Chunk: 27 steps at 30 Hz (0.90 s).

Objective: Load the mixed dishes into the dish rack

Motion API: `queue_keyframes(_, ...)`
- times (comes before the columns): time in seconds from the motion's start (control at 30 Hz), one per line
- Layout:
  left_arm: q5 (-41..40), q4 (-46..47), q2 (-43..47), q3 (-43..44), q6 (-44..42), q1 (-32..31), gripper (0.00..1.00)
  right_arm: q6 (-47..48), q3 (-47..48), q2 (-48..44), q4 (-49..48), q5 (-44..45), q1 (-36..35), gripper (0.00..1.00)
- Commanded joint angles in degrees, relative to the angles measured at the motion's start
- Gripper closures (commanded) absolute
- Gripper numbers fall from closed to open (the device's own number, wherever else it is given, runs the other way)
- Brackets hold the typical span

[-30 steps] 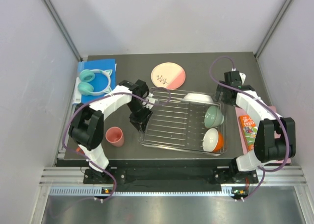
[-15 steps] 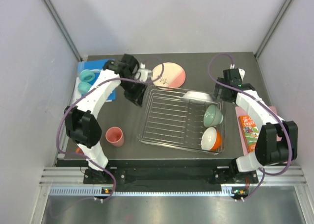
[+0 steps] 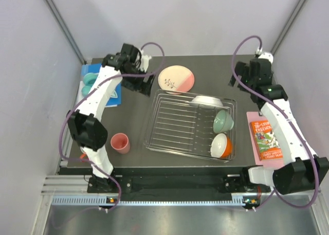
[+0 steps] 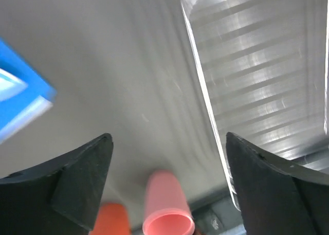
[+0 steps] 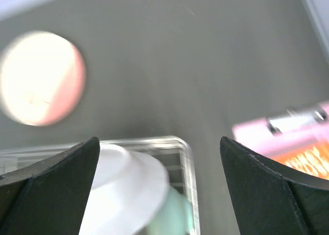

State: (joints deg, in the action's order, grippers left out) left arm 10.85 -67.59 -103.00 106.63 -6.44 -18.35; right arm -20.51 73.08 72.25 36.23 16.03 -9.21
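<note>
Top external view, near edge first: the pink cup (image 3: 120,143) stands upright, mouth up, on the dark matte table (image 3: 128,116), left of the dish rack (image 3: 175,127) and apart from it. Left wrist view shows an orange mug (image 4: 110,220) just beside that cup, mostly cut off by the frame.

The rack is a wide silver rectangle of thin parallel wires with a raised, rounded rim, lying slightly askew at mid-table. Its left part is bare bars. At its near right corner the orange bowl (image 3: 223,146) lies on its side, its glossy white inside facing left. Just behind it the mint-green bowl (image 3: 224,122) is tipped over too. At the far right corner the white plate (image 3: 207,101) leans tilted by the rim. Right of the rack, a flat pink board (image 3: 253,116) carries a colourful printed book (image 3: 265,138).

Beyond the rack, the round pink-and-cream plate (image 3: 176,78) lies flat on the table, apart from the far rim, cream with a pink segment on its right. The left gripper (image 3: 146,82) hovers just left of this plate, its black fingers spread wide with nothing between them. At the far left corner a teal ring-shaped object (image 3: 88,82) rests on a blue board (image 3: 91,70).

The right gripper (image 3: 237,82) hangs near the far right corner, fingers wide apart and empty. Bare dark surface shows between it and the plate.
</note>
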Motion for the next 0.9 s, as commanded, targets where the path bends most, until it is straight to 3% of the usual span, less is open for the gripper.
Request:
queue_keyframes(0.0,-4.17,3.36,-11.66,16.9,2.48,0.77,0.01,-1.28,5.48,2.51,-8.97,-9.78,-0.37,0.0)
queue_keyframes(0.03,-4.09,1.34,-15.35,27.39,2.48,0.86,0.01,-2.07,6.89,4.63,-10.63,-10.31,-0.54,0.0)
queue_keyframes(0.07,-4.0,-3.29,-23.04,33.49,2.57,0.95,0.01,-2.42,10.47,7.35,-11.0,-11.89,-0.54,0.0)
queue_keyframes(0.13,-3.91,-5.96,-29.77,47.54,3.18,1.21,0.01,-2.52,14.7,15.7,-11.7,-12.6,-0.98,0.0)
queue_keyframes(0.17,-2.78,-3.45,-32.15,47.97,3.71,1.82,0.01,-2.34,17.77,18.25,-12.32,-13.56,-1.24,0.0)
queue_keyframes(0.2,-1.11,-0.2,-31.57,45.8,5.19,2.35,0.01,-2.34,19.11,23.24,-13.02,-14.53,-1.33,0.0)
queue_keyframes(0.27,1.88,14.67,-25.98,31.06,8.26,4.45,0.01,-3.39,22.87,28.1,-15.04,-19.25,-1.33,0.0)
queue_keyframes(0.33,6.17,23.87,-22.78,18.86,11.61,5.6,0.01,-4.88,24.82,34.52,-17.23,-21.91,-1.33,0.0)
queue_keyframes(0.4,8.74,30.2,-21.54,15.46,12.76,6.48,0.01,-5.5,26.58,39.17,-18.91,-24.81,-1.42,0.0)
queue_keyframes(0.6,12.35,23.92,-34.27,29.93,13.64,6.48,0.01,-7.26,31.59,47.35,-21.38,-29.3,-1.77,0.0)
queue_keyframes(0.87,14.46,33.21,-38.85,27.67,17.24,6.48,0.01,-11.3,34.06,54.22,-24.44,-33.96,-2.13,0.01)
